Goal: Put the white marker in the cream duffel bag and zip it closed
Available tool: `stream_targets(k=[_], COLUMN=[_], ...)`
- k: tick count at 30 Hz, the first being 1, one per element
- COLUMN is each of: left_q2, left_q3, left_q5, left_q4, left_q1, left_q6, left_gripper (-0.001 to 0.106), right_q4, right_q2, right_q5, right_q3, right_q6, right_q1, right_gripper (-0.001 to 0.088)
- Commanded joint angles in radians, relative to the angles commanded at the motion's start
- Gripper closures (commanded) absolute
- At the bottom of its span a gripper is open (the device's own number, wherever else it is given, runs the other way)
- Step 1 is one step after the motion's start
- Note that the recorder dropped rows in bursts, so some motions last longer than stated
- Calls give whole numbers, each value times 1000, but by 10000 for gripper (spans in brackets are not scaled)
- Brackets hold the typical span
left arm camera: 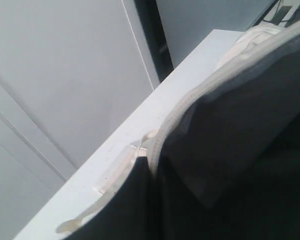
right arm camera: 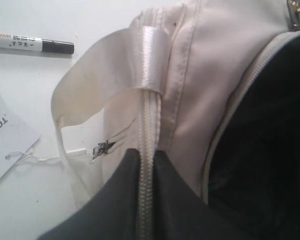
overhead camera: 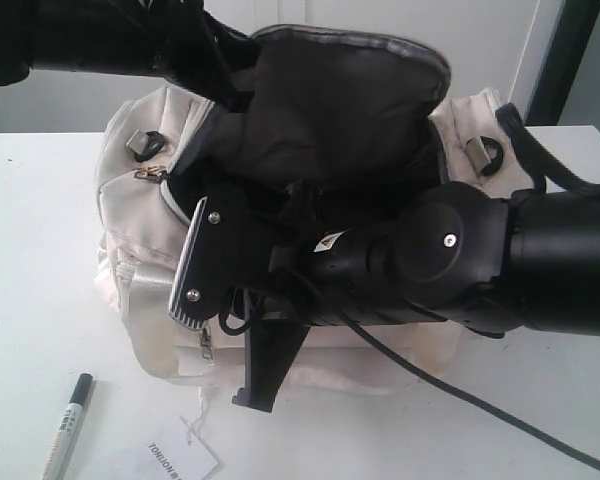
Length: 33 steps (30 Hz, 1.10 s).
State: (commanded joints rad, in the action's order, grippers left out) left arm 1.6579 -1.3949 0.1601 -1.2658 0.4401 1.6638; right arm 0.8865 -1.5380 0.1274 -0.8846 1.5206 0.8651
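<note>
The cream duffel bag (overhead camera: 130, 190) stands mid-table with its top flap lifted, showing the dark lining (overhead camera: 330, 100). My left gripper (overhead camera: 223, 85) is shut on the flap's rim; its dark fingers (left arm camera: 122, 210) pinch the cream zip edge (left arm camera: 190, 97). My right gripper (overhead camera: 263, 392) reaches across the bag's front and is shut on a zip seam (right arm camera: 149, 125), which runs between its fingers (right arm camera: 110, 205). The white marker (overhead camera: 68, 425) lies on the table in front of the bag at the left, apart from both grippers; its dark cap (right arm camera: 57, 46) and printed barrel also show in the right wrist view.
A white printed paper tag (overhead camera: 185, 455) on a string lies by the marker. The gold zip pull (overhead camera: 150, 172) hangs at the bag's left end. A black cable (overhead camera: 500, 415) trails over the table at the right. A white wall (left arm camera: 65, 75) stands behind the table.
</note>
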Motion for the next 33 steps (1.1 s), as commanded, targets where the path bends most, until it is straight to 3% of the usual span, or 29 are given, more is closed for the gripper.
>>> stream_targets(k=[16, 27, 33], left_q2=[204, 308, 371], left_q3=[-186, -315, -385], left_q5=[-40, -98, -170], left_q4=[0, 0, 4], left_q1=[0, 0, 0], left_q6=[267, 360, 372], left_gripper=[1053, 1053, 1053], right_q4=[0, 0, -30], right_q2=[0, 34, 58], right_q5=[48, 55, 157], right_q3=[0, 0, 0], right_q6=[0, 2, 5], right_q1=[0, 0, 0], right_gripper=[868, 868, 868])
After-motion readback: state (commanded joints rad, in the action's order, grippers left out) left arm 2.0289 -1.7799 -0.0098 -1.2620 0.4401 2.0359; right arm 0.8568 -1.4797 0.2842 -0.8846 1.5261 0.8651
